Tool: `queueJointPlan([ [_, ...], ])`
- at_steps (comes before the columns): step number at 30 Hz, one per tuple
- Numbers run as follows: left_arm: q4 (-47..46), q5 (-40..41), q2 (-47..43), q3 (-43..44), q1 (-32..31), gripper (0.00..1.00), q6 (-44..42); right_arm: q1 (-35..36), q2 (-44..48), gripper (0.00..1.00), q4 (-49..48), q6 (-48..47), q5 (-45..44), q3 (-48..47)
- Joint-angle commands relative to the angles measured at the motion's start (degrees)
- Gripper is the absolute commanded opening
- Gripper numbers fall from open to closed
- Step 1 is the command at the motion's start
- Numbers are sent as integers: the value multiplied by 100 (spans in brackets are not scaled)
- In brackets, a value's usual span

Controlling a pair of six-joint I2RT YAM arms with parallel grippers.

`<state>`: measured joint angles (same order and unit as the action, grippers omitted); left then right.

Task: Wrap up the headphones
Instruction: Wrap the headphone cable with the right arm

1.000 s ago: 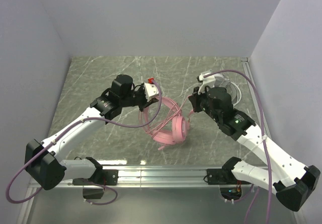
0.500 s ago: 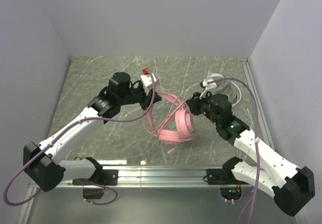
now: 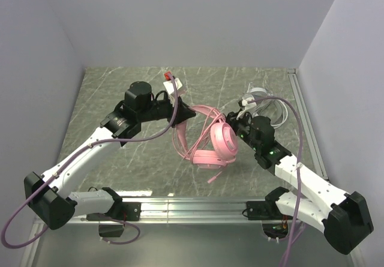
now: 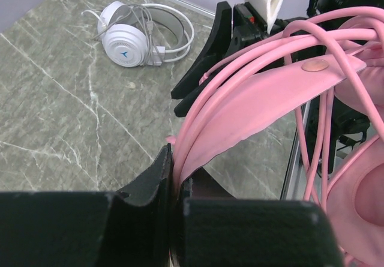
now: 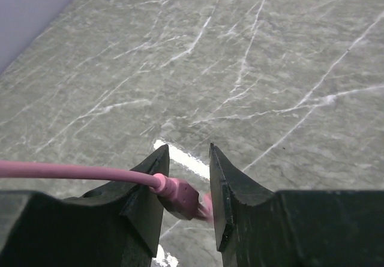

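Pink headphones (image 3: 221,140) are seen from above near the middle of a grey marbled table (image 3: 114,93), between the two robot arms. Their headband is held by the left gripper (image 4: 175,166), whose black jaws are closed tightly on the band's edge. Several loops of the pink cord (image 4: 252,54) are draped over the headband just beyond that grip. One round padded cup is turned up towards the overhead camera. Whether the lower part of the headset rests on the table cannot be told.

At the right side of the headset, the right gripper (image 5: 188,154) is pointed down at the table. Its jaws are parted, and the cord's plug (image 5: 179,196) is seen in the gap between them, lying against the left-hand finger. The cord is led out of this view to the left over that finger.

White headphones (image 4: 129,39) are laid flat on the table at the far right, near the right-hand wall and apart from both grippers. Their thin cord is gathered loosely beside the cups. They are well apart from the pink pair.
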<state>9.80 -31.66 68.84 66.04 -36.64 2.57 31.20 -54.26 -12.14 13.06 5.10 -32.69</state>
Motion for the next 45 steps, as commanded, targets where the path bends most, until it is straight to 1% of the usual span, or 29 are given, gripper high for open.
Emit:
queueJointPlan([
  [1, -400, -227, -204, 444, -27, 0, 543, -44, -128, 40, -745, 179, 131, 122],
  [9, -409, -104, -204, 515, -27, 0, 780, -44, -287, 40, -1395, 478, 166, 456],
  [18, -532, 37, -283, 471, -27, 0, 886, -53, -656, 39, -1782, 786, 96, 597],
  [23, -532, -33, -239, 497, -18, 0, 1008, -18, -867, 37, -1941, 979, 166, 632],
  [28, -523, -51, -204, 515, -18, 0, 1070, 35, -1069, 38, -2231, 1049, 175, 737],
  [29, -532, -51, -195, 524, -18, 0, 1079, 26, -1078, 38, -2309, 1058, 175, 755],
  [34, -514, -33, -160, 541, -18, 0, 1097, 44, -1236, 49, -2416, 1067, 140, 773],
  [45, -523, 19, -160, 550, 26, 0, 1176, 79, -1438, 49, -2741, 1208, 61, 974],
])
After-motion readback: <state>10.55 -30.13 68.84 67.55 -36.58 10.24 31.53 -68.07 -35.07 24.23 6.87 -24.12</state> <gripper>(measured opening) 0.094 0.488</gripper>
